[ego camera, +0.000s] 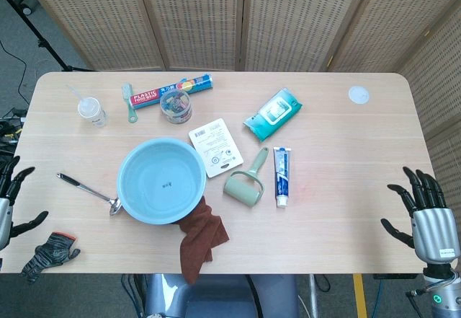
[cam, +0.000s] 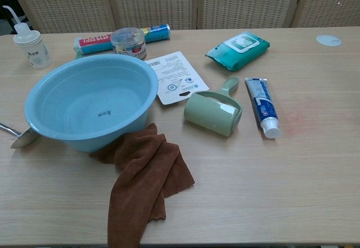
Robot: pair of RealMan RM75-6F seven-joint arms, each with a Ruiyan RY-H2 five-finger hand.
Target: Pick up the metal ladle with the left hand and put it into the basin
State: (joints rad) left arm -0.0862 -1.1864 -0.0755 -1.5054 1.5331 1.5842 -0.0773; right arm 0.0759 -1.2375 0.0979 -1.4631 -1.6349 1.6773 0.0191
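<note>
The metal ladle (ego camera: 90,192) lies flat on the table left of the light blue basin (ego camera: 161,181), its bowl end touching the basin's rim. In the chest view only the ladle's bowl (cam: 21,137) shows beside the basin (cam: 90,99). The basin holds nothing. My left hand (ego camera: 13,202) hovers at the table's left edge, fingers spread, well left of the ladle handle and holding nothing. My right hand (ego camera: 425,213) sits at the right edge, fingers spread and empty. Neither hand shows in the chest view.
A brown cloth (ego camera: 202,239) drapes from under the basin over the front edge. A grey glove (ego camera: 49,254) lies front left. A lint roller (ego camera: 247,181), toothpaste (ego camera: 282,175), card (ego camera: 215,147), wipes pack (ego camera: 272,114), jar (ego camera: 176,106), wrap box (ego camera: 171,91) and small bottle (ego camera: 92,110) stand behind.
</note>
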